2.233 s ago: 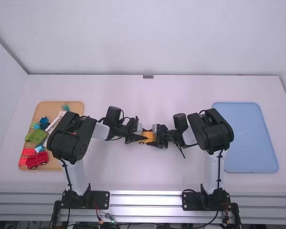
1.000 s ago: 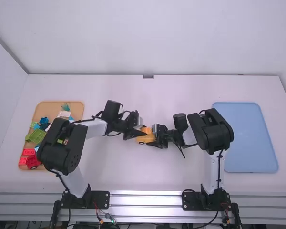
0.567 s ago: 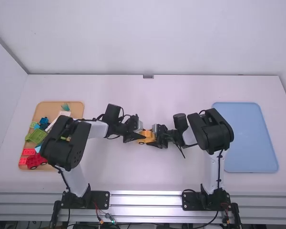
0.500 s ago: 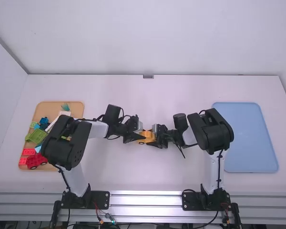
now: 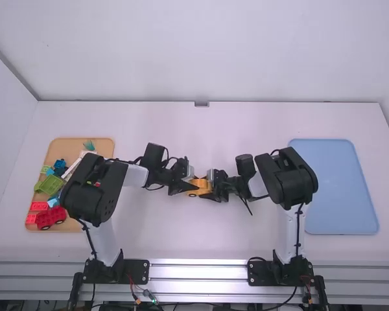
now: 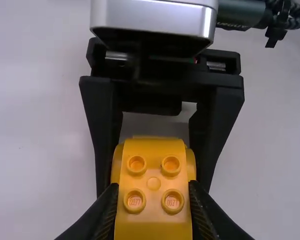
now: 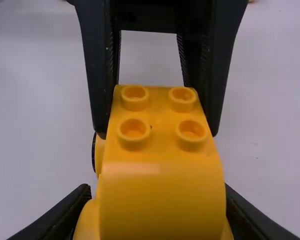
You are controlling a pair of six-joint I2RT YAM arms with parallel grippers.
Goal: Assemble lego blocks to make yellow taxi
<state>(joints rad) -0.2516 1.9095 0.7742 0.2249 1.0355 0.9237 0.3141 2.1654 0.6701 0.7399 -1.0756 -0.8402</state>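
In the high view, my left gripper [image 5: 188,186] and my right gripper [image 5: 211,189] meet at the yellow taxi [image 5: 199,187] in the middle of the table. The left wrist view has my left gripper [image 6: 152,200] shut on the sides of the yellow top block [image 6: 154,183], which shows studs on its roof. My right gripper [image 7: 155,215] is shut on the yellow car base [image 7: 87,222], with the top block [image 7: 162,165] between the left gripper's fingers [image 7: 97,75]. The seam between top block and base is largely hidden.
At the far left, a wooden tray [image 5: 78,148] holds red, green and blue blocks, among them a red vehicle piece [image 5: 50,218]. A light blue tray [image 5: 337,188] lies at the right.
My left gripper, with the yellow top block, has stayed nearly still against the base since about a second ago; its arm's elbow has shifted. The right arm has stayed still.
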